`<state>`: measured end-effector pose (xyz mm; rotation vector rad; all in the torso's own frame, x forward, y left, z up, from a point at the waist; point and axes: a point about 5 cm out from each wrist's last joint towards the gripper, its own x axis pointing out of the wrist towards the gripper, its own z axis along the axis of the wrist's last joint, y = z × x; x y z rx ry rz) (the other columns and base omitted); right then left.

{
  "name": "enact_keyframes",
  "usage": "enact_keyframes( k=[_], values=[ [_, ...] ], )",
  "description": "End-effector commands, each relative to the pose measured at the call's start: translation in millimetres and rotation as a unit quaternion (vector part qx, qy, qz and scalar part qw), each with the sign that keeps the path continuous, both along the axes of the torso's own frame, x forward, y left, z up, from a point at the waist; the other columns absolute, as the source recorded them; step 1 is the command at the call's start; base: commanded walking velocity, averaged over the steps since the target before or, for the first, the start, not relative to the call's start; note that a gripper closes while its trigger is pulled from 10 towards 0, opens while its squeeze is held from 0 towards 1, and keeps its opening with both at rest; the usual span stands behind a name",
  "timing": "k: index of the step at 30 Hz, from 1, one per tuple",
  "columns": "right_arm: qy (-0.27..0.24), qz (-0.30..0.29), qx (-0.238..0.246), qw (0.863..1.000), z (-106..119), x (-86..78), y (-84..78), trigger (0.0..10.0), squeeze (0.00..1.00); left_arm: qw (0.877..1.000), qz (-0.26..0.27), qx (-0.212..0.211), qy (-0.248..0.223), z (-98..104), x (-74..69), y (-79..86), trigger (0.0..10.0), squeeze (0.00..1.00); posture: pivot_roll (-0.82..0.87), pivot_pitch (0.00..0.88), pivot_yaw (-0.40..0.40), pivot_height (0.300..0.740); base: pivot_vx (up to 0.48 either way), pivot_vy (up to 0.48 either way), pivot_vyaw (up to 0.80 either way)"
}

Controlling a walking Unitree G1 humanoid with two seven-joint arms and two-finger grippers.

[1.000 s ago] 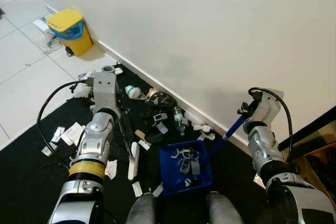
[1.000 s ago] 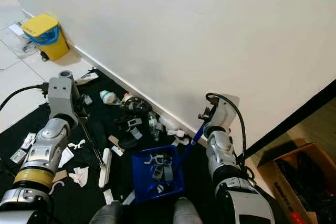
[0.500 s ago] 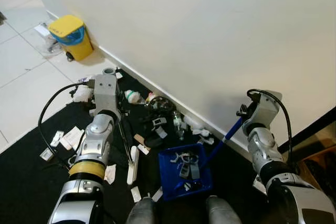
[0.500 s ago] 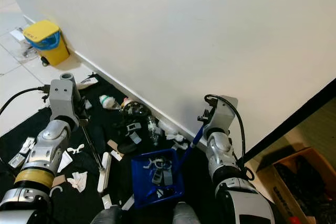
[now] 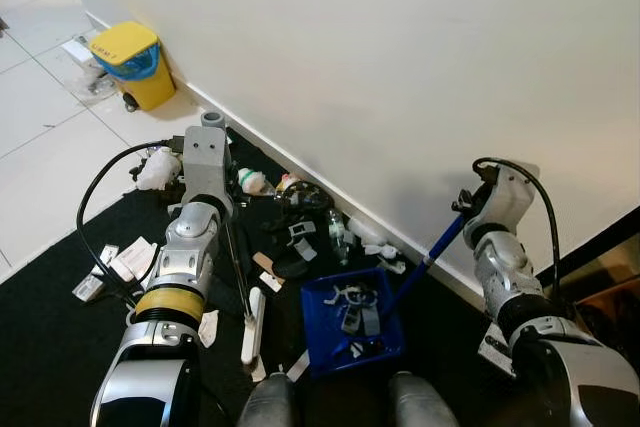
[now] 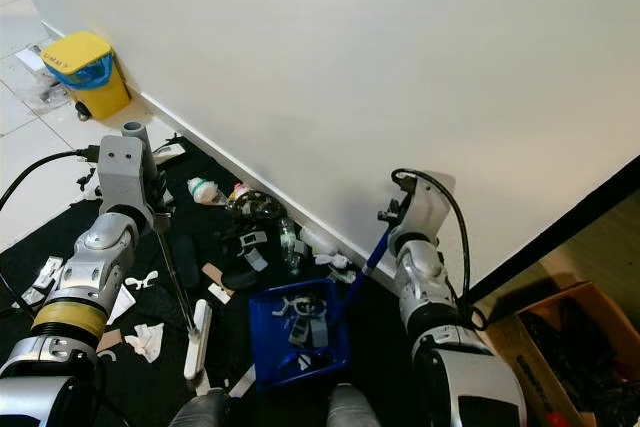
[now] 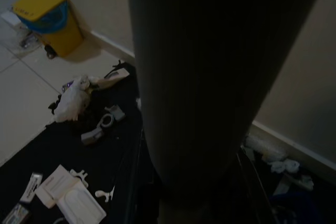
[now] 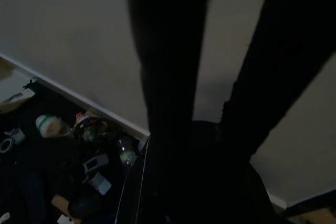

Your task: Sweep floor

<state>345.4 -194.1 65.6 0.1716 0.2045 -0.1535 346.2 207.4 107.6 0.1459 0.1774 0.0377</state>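
Observation:
My left gripper (image 6: 158, 209) is shut on the thin dark handle of a broom (image 5: 238, 272). Its white head (image 5: 250, 325) rests on the black mat beside scattered litter. My right gripper (image 5: 465, 212), near the wall, is shut on the blue handle (image 5: 437, 247) of a blue dustpan (image 5: 352, 325). The pan sits on the mat in front of my feet and holds several scraps. More litter lies along the wall base: a plastic bottle (image 5: 254, 182), black bits (image 5: 300, 237) and white wads (image 5: 375, 239). Both wrist views are mostly dark fingers and handle.
A white wall (image 5: 400, 67) runs diagonally close ahead. A yellow bin (image 5: 128, 60) stands on the pale tiles at far left. Paper packets (image 5: 128, 259) and a white wad (image 5: 155, 169) lie at the mat's left edge. A cardboard box (image 6: 570, 347) sits at far right.
The view has swayed slightly. My left wrist has edged a little toward the wall with the broom; the dustpan and right arm stay about where they were.

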Motion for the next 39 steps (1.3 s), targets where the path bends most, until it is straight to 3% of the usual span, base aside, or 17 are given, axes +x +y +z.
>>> enact_keyframes(
  k=[1, 2, 4, 7, 12, 19, 21, 28, 32, 39],
  values=[
    [-0.026, -0.052, 0.025, 0.998, 12, 4.6, -13.9, 10.0, 0.0, 0.999, -0.006, 0.029, -0.018, 9, 2.5, 5.5, 10.0, 0.0, 0.03, 0.114, -0.037, 0.74, 0.0, 0.0, 0.0],
    [-0.026, -0.052, 0.025, 0.998, 12, 4.6, -13.9, 10.0, 0.0, 0.999, -0.006, 0.029, -0.018, 9, 2.5, 5.5, 10.0, 0.0, 0.03, 0.114, -0.037, 0.74, 0.0, 0.0, 0.0],
    [-0.042, -0.128, 0.04, 0.99, 20, 5.1, -31.7, 10.0, 0.0, 0.999, -0.006, 0.035, -0.025, 13, 4.3, 7.6, 10.0, 0.0, 0.03, 0.116, -0.031, 0.74, 0.0, 0.0, 0.0],
    [-0.043, -0.176, 0.042, 0.983, 22, 2.5, -45.0, 10.0, 0.0, 0.999, -0.007, 0.04, -0.029, 15, 4.9, 9.4, 10.0, 0.0, 0.03, 0.11, -0.027, 0.74, 0.0, 0.0, 0.0],
    [-0.016, -0.23, 0.03, 0.973, 9, -14.0, -67.7, 10.0, 0.0, 0.997, -0.029, 0.052, -0.042, 19, 5.1, 7.6, 10.0, 0.0, 0.02, 0.069, -0.017, 0.74, 0.0, 0.0, 0.0],
    [-0.001, -0.238, 0.032, 0.971, -2, -21.9, -67.4, 10.0, 0.0, 0.996, -0.041, 0.06, -0.052, 24, 10.0, 2.9, 10.0, 0.0, 0.02, 0.07, -0.011, 0.74, 0.0, 0.0, 0.0],
    [0.014, -0.265, 0.057, 0.963, -14, -30.4, -65.2, 10.0, 0.0, 0.994, -0.06, 0.069, -0.067, 31, 14.3, -3.3, 10.0, 0.0, 0.02, 0.075, 0.003, 0.74, 0.0, 0.0, 0.0],
    [0.026, -0.294, 0.089, 0.951, -22, -37.0, -67.5, 10.0, 0.0, 0.992, -0.07, 0.072, -0.073, 35, 14.5, -4.1, 10.0, 0.0, 0.02, 0.077, 0.003, 0.74, 0.0, 0.0, 0.0],
    [0.023, -0.249, 0.077, 0.965, -21, -34.1, -64.9, 10.0, 0.0, 0.998, -0.04, 0.016, -0.049, 18, 4.0, 3.2, 10.0, 0.0, 0.01, 0.093, 0.005, 0.74, 0.0, 0.0, 0.0],
    [0.008, -0.203, 0.047, 0.978, -15, -27.6, -57.7, 10.0, 0.0, 0.996, -0.04, 0.044, -0.061, 17, -3.2, 13.6, 10.0, 0.0, 0.01, 0.117, -0.007, 0.74, 0.0, 0.0, 0.0]
  ],
)
